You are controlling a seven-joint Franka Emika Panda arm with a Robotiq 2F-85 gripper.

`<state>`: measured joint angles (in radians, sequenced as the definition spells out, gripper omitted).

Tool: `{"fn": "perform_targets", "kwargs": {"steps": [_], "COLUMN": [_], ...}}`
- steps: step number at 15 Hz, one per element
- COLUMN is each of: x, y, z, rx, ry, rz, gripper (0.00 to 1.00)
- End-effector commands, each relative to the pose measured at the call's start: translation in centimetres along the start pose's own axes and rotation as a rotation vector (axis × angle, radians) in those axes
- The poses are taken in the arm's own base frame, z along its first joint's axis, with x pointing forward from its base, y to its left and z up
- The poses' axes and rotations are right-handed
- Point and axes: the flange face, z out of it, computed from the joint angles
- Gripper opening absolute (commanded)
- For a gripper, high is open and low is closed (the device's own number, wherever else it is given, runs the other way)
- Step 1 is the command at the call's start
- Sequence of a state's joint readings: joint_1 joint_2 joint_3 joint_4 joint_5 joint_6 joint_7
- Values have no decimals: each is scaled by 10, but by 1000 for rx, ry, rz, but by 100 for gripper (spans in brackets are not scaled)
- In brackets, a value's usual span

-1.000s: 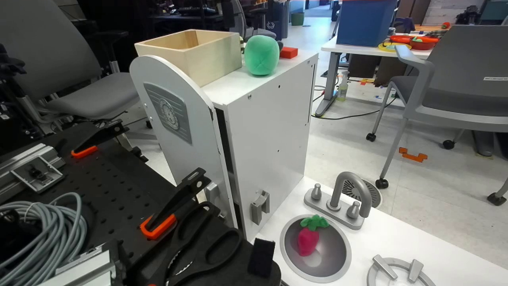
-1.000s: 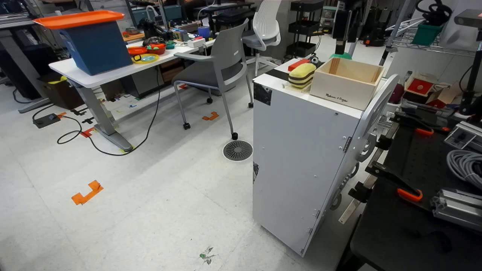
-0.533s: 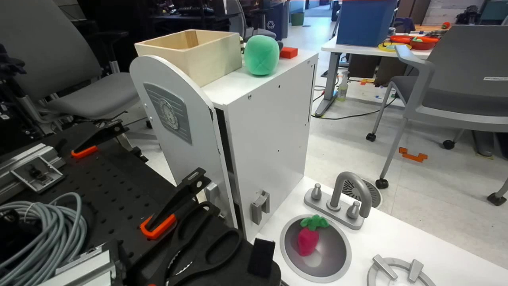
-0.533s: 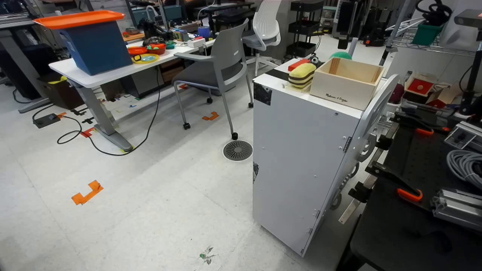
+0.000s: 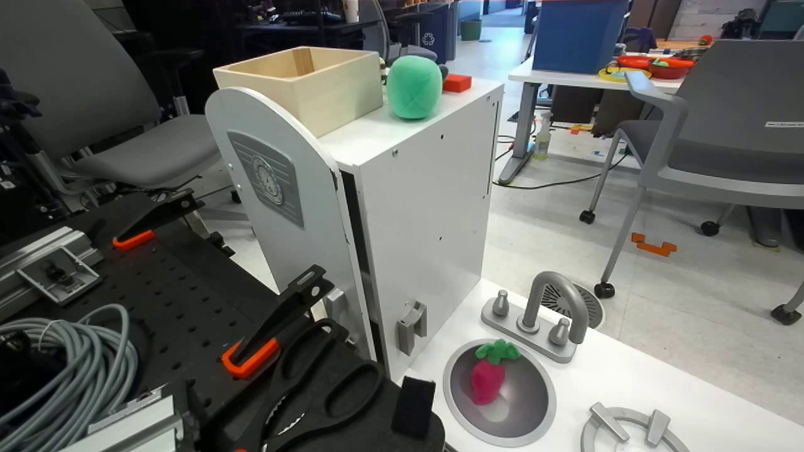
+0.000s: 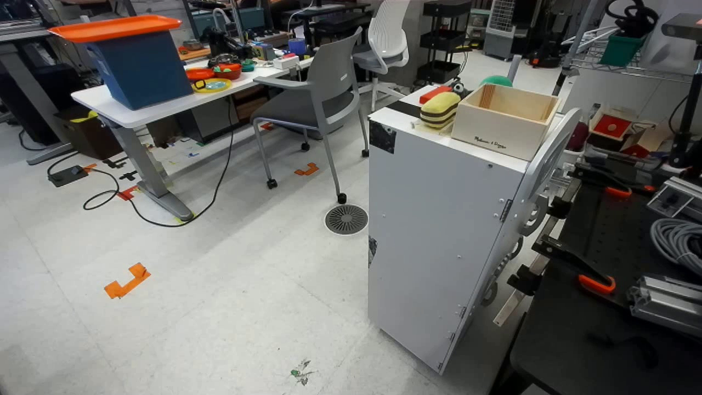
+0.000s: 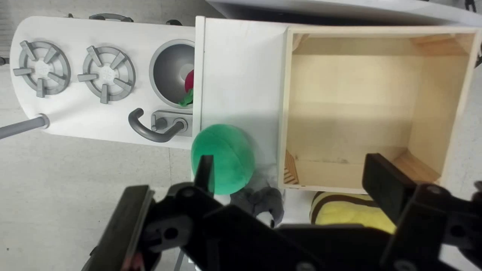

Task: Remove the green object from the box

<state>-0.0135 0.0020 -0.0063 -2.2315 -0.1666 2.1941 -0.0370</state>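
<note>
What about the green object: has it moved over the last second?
No. In an exterior view, the green object shows no shift in any direction against the white cabinet under it or the wooden box beside it.

A gray chair [image 6: 333, 66] stands on the pale floor [image 6: 219, 307] beside a white table [image 6: 126, 117].

In the wrist view, open drop into the box [image 7: 354, 124] at right! Left of it, a lane of bare desk [image 7: 241, 67], then the ball [image 7: 228, 156]; grey toy [image 7: 265, 205] plugs the lane's near end, yellow toy [image 7: 344, 212] crowds the box's near wall.
</note>
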Motion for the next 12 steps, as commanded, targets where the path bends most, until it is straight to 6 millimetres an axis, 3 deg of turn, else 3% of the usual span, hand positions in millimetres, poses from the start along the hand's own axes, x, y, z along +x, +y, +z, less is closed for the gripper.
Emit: {"fn": "perform_targets", "kwargs": {"steps": [1, 8, 9, 12], "x": [-17, -36, -26, -26], "y": [-9, -22, -16, -17], "z": [-16, -29, -22, -21], "rx": [6, 53, 29, 30], "ry": [10, 48, 32, 29], "rz": [3, -27, -12, -13], "gripper": [100, 100, 100, 100]}}
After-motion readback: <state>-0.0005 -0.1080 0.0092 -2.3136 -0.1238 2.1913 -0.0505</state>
